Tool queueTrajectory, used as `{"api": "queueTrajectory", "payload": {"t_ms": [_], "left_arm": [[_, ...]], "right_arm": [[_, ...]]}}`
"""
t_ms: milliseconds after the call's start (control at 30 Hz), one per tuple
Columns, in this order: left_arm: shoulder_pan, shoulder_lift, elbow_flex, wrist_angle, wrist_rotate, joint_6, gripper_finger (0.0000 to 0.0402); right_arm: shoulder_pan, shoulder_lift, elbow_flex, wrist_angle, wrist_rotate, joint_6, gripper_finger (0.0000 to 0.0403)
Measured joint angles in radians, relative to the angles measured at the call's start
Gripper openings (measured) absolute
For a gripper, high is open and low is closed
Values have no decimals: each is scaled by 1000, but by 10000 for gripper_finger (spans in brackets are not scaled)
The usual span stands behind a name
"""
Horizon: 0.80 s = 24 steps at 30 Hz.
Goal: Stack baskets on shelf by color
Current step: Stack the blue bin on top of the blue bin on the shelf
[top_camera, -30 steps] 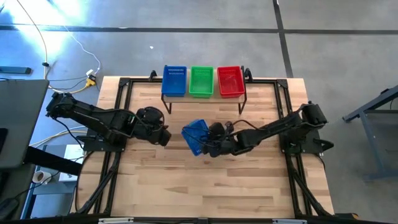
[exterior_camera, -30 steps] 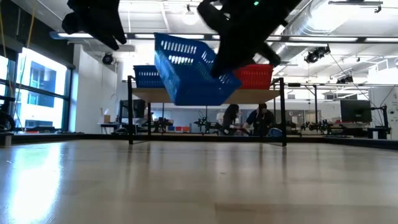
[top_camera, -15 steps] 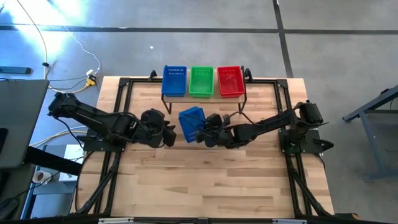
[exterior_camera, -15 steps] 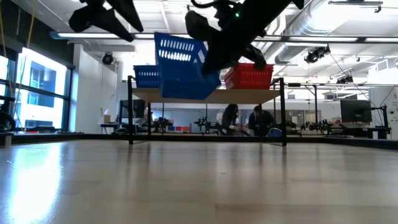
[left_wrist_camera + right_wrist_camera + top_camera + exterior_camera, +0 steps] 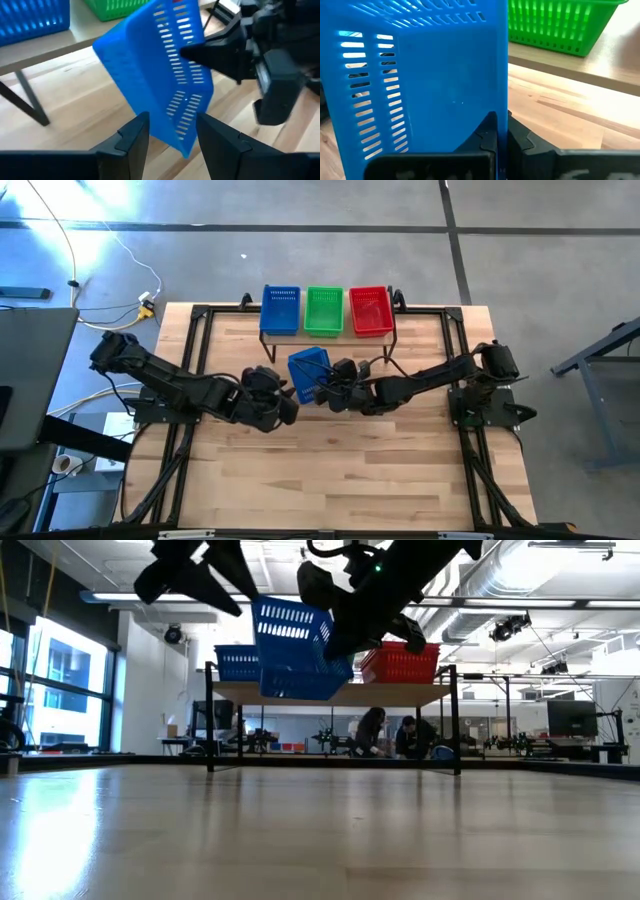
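Right gripper, fingers pinching one wall of a tilted blue basket, holds it aloft just before the shelf. Left gripper, fingers spread, moves in towards it. Next: lift onto the shelf's blue basket.

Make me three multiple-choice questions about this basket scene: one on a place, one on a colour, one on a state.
1. Where is the carried blue basket?
A. In the air in front of the shelf
B. On the floor
C. Under the shelf

2. What colour is the middle basket on the shelf?
A. Red
B. Green
C. Blue

3. How is the right end effector?
A. Wide open
B. Shut on the carried blue basket
C. Out of sight

Answers: 1 A, the low view shows it off the table. 2 B, it sits between blue and red. 3 B, its fingers pinch the basket's wall.
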Motion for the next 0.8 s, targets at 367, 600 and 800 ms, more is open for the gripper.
{"api": "queueTrajectory", "payload": {"t_ms": [367, 600, 800], "left_arm": [[49, 28, 0, 6, -33, 0, 152], [87, 28, 0, -2, -4, 0, 150], [99, 28, 0, -6, -13, 7, 123]], "right_arm": [[18, 0, 0, 8, -8, -48, 0], [35, 0, 0, 49, 13, -79, 0], [27, 0, 0, 89, 12, -112, 0]]}}
